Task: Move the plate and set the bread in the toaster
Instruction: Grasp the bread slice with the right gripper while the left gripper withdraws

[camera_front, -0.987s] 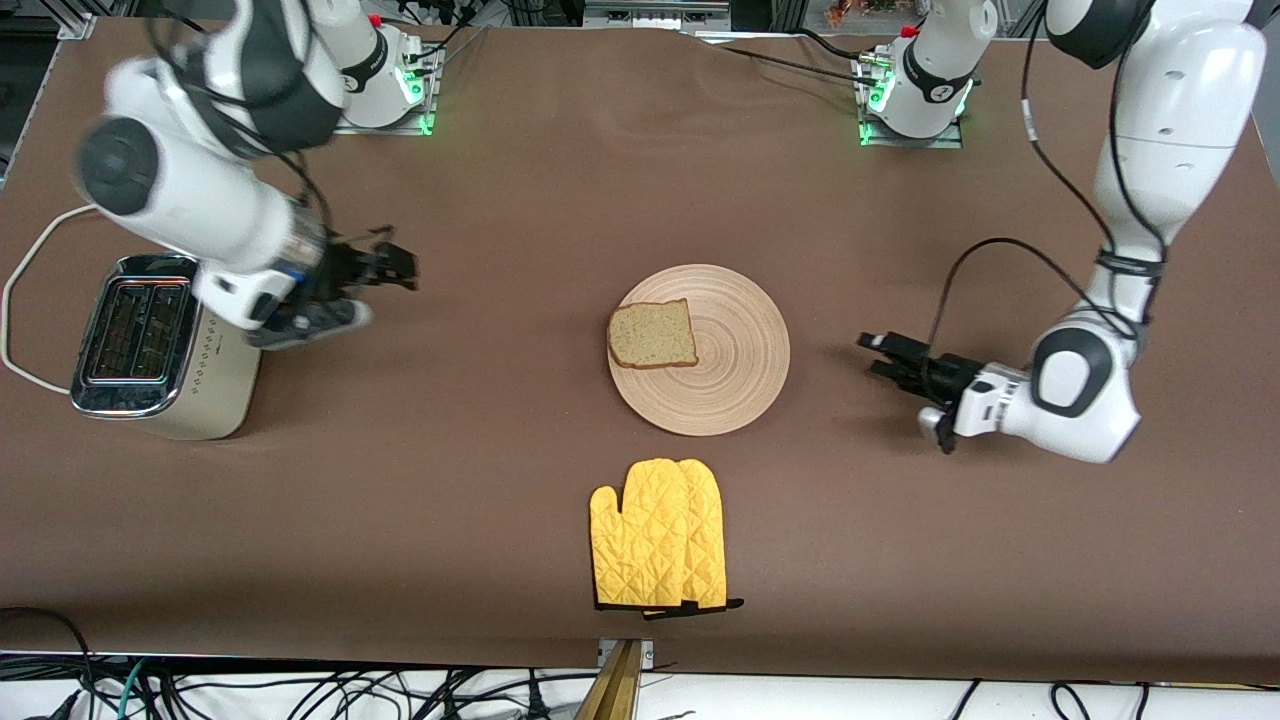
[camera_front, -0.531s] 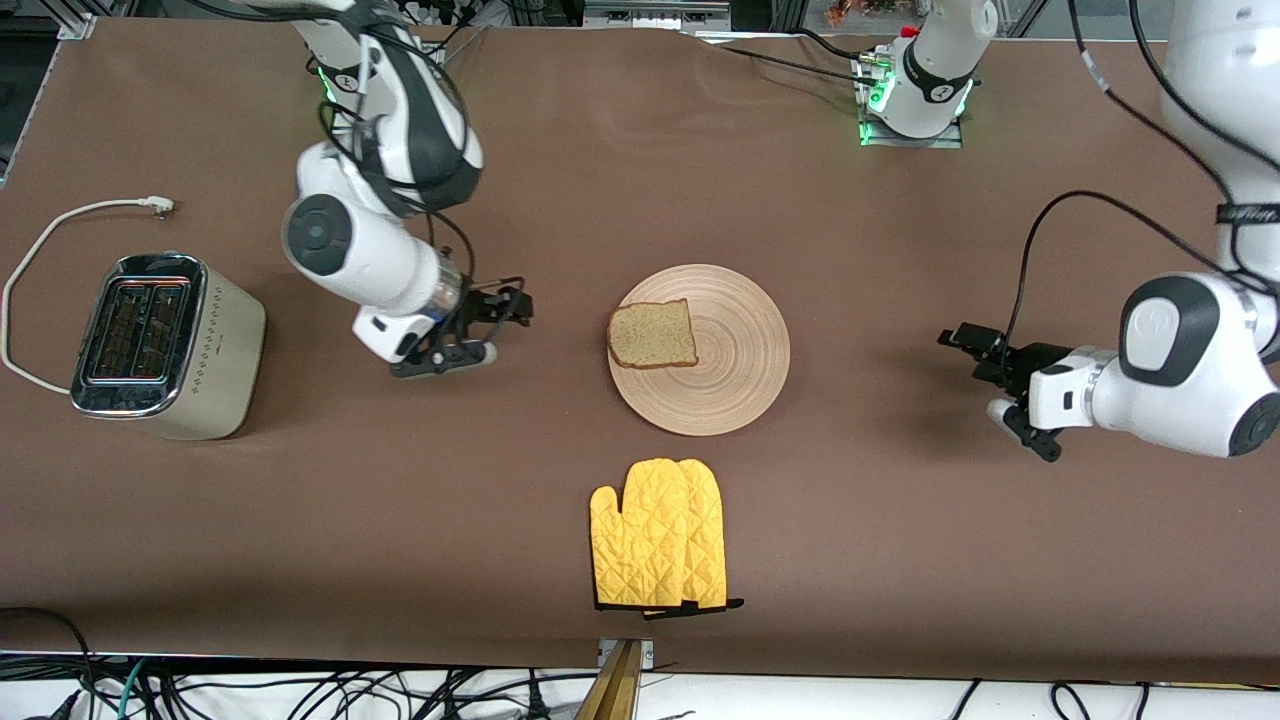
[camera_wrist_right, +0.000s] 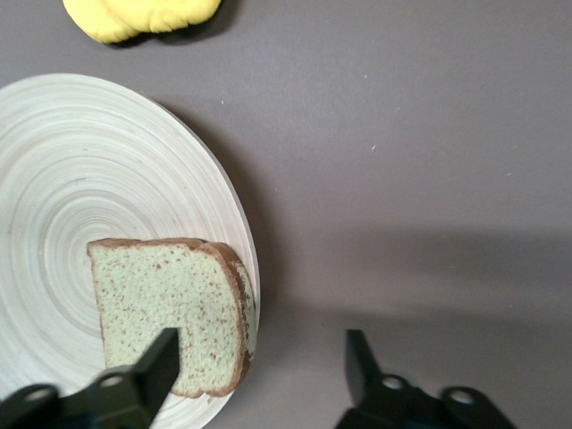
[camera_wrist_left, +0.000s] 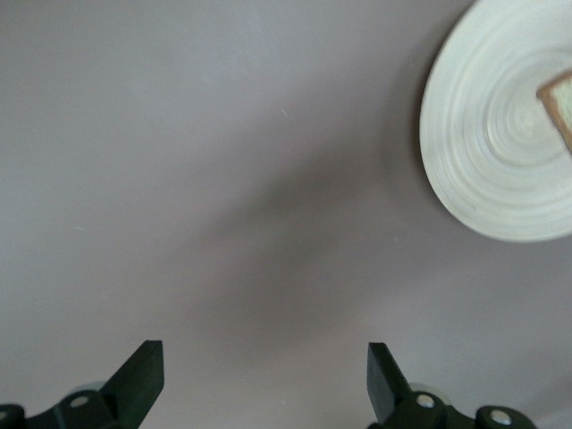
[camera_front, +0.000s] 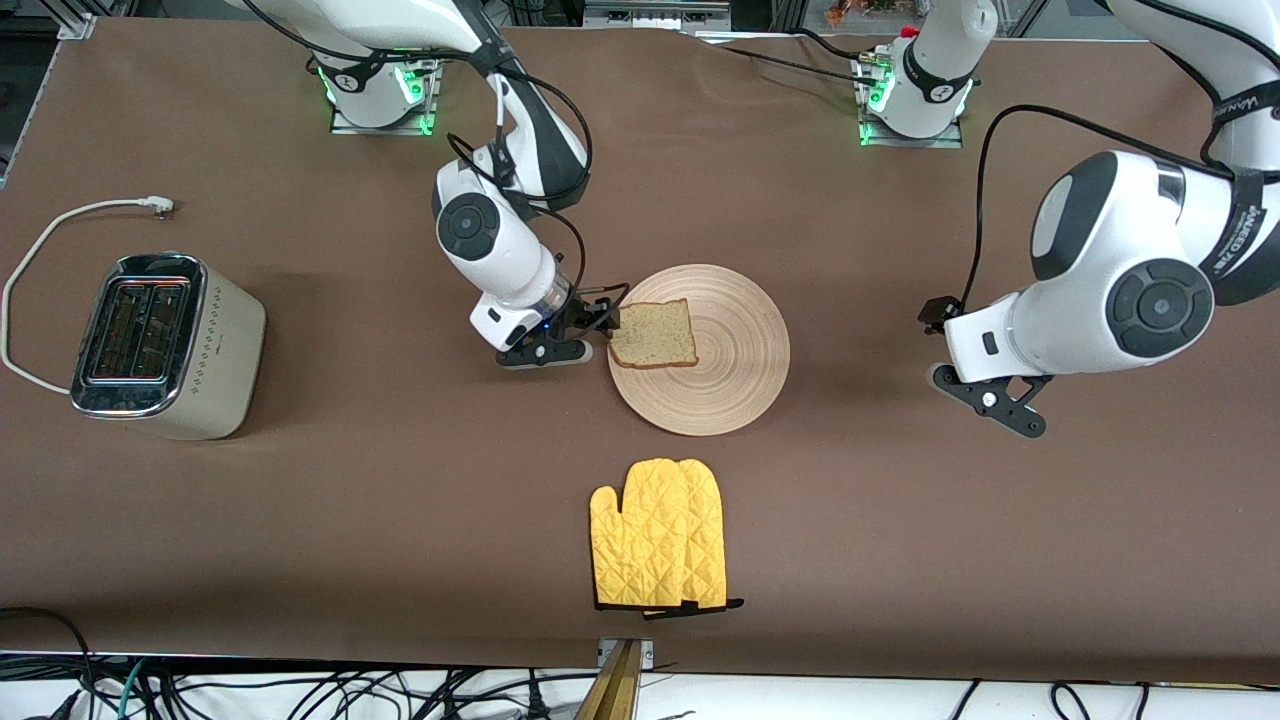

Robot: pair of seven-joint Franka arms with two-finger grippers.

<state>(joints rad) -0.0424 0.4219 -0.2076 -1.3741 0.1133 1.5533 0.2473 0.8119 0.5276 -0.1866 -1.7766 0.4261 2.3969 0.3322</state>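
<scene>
We see the large round light-wood plate (camera_front: 715,355) w/ ring grooves lying mid-table, and the square-ish slice of light brown bread (camera_front: 653,334) flat on it, at the rim toward the right arm's end. The right gripper (camera_front: 607,322) is still well above that same rim. In the right wrist view its jaws are apart, w/ nothing clamped; one finger (camera_wrist_right: 161,362) overlaps the bread (camera_wrist_right: 170,313) near its crust edge, the other finger (camera_wrist_right: 357,362) is over bare brown table (camera_wrist_right: 429,161) just beside the plate (camera_wrist_right: 80,179) — so the crust edge is still below the jaws. No finger touches the slice.

The left gripper (camera_wrist_left: 265,380) hangs over bare table toward the left arm's end, jaws wide apart, empty, the plate (camera_wrist_left: 487,152) well apart from it.

The boxy cream-beige toaster (camera_front: 165,345) w/ chrome top stands at the right arm's end, slots empty. A yellow quilted oven mitt (camera_front: 660,545) lies nearer the front camera than the plate.
</scene>
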